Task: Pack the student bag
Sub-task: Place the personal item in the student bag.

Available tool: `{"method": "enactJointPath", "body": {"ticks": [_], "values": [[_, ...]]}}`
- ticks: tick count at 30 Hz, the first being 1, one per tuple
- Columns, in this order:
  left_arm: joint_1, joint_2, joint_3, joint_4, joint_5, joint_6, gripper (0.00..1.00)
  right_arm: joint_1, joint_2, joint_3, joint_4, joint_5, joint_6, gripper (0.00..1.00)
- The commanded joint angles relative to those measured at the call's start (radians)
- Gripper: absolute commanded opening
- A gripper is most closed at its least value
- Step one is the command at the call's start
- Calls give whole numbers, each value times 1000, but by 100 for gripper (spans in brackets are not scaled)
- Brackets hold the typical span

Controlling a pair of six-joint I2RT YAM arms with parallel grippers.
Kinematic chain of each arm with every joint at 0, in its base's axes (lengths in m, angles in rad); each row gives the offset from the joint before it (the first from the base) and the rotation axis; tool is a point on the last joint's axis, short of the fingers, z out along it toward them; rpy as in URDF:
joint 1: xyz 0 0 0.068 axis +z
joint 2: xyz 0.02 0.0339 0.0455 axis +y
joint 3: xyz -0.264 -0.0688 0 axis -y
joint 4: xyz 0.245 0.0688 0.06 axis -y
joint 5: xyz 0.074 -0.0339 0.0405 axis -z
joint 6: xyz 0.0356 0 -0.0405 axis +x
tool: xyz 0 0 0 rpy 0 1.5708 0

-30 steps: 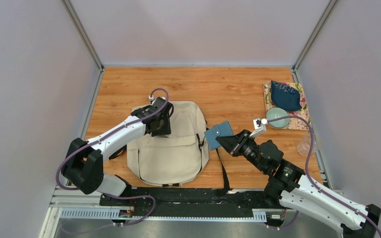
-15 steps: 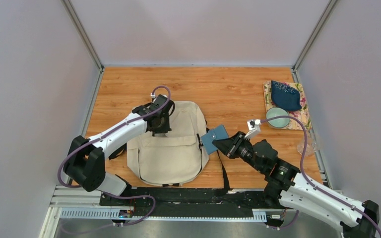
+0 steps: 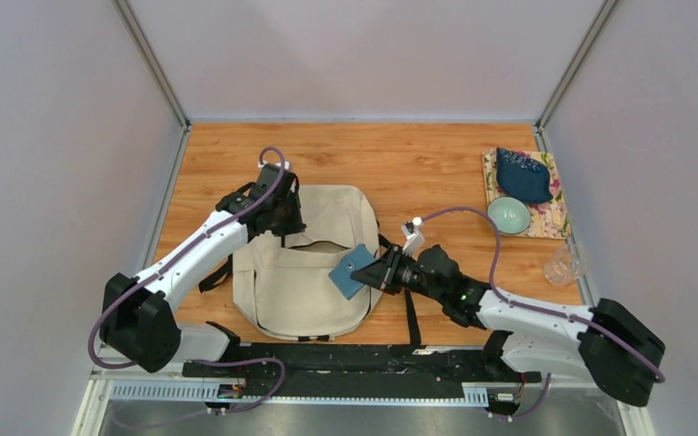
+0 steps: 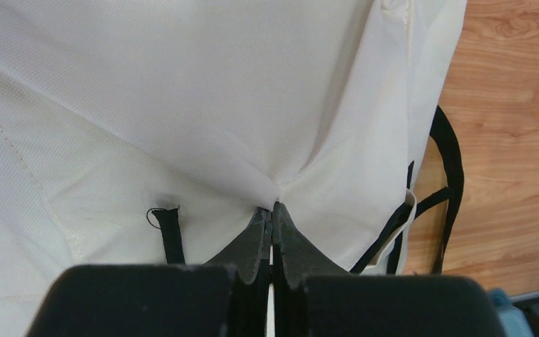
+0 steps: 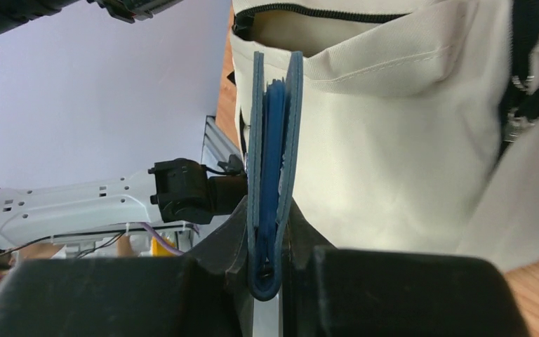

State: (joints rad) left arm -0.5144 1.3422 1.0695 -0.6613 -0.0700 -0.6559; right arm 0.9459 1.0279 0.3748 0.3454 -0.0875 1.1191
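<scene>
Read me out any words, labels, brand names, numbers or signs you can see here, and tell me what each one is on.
No text can be read in any view.
bag: plain cream cloth, no label showing.
wallet: plain blue, no lettering.
mat: flower print only, no words.
arms: no marking clear enough to read.

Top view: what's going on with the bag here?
Left hand is shut on a fold of fabric near the top of the student bag, and a pocket gapes open below it. Right hand grips a teal wallet over the bag's front, near that opening. The wallet is not inside yet.
</scene>
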Motion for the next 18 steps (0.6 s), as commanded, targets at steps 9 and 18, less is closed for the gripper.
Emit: {"method": "enactJointPath", "body": {"ticks": [9, 18], "values": [[91, -113, -69, 155, 196, -22, 0, 4, 478, 145, 665, -251, 272, 0], [112, -141, -92, 169, 213, -22, 0, 4, 669, 194, 840, -287, 372, 0]]}}
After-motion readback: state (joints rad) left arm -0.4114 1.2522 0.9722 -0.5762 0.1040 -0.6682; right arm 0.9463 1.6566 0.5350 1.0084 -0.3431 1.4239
